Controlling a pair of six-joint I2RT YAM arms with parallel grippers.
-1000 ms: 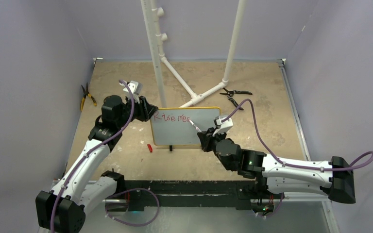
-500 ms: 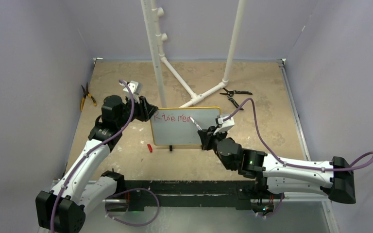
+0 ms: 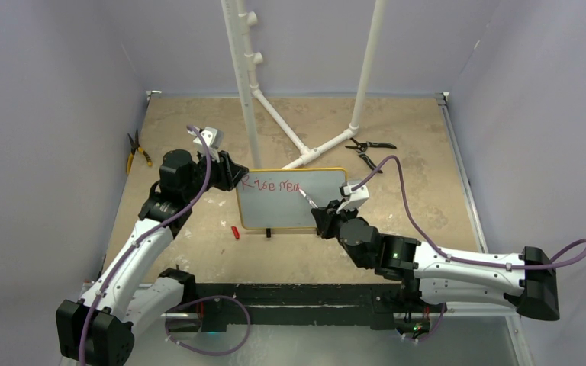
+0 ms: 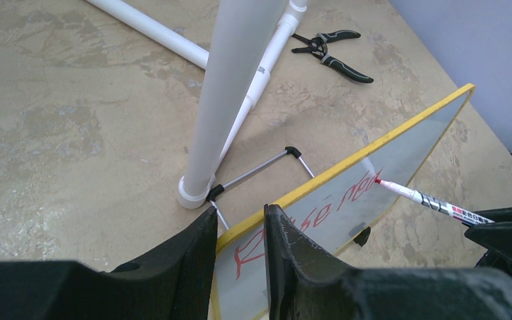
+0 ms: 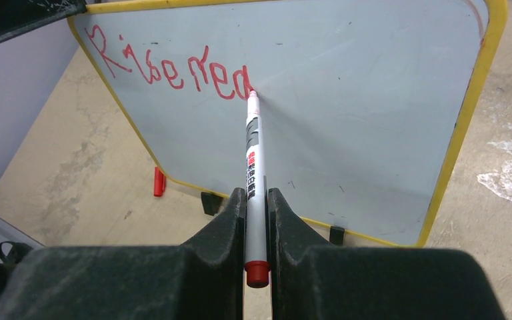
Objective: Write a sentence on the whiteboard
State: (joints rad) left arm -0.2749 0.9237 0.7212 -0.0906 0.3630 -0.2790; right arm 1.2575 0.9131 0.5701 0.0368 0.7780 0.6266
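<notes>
Tan mottled tabletop (image 3: 198, 252); small white board with thin yellow frame (image 3: 294, 213) stands tilted on its feet mid-table. Left gripper (image 4: 240, 223) is pinched on the frame's top corner, bracing it. Right gripper (image 5: 257, 203) is clamped tight round the white-barrelled red marker pen (image 5: 253, 157), tip touching the board right after the red handwritten script (image 5: 173, 70), roughly "Rise rea". We judge we're mid-word. Next letter: we want light tip pressure, short strokes, same baseline, and a firm left brace so the board doesn't tip back.
</notes>
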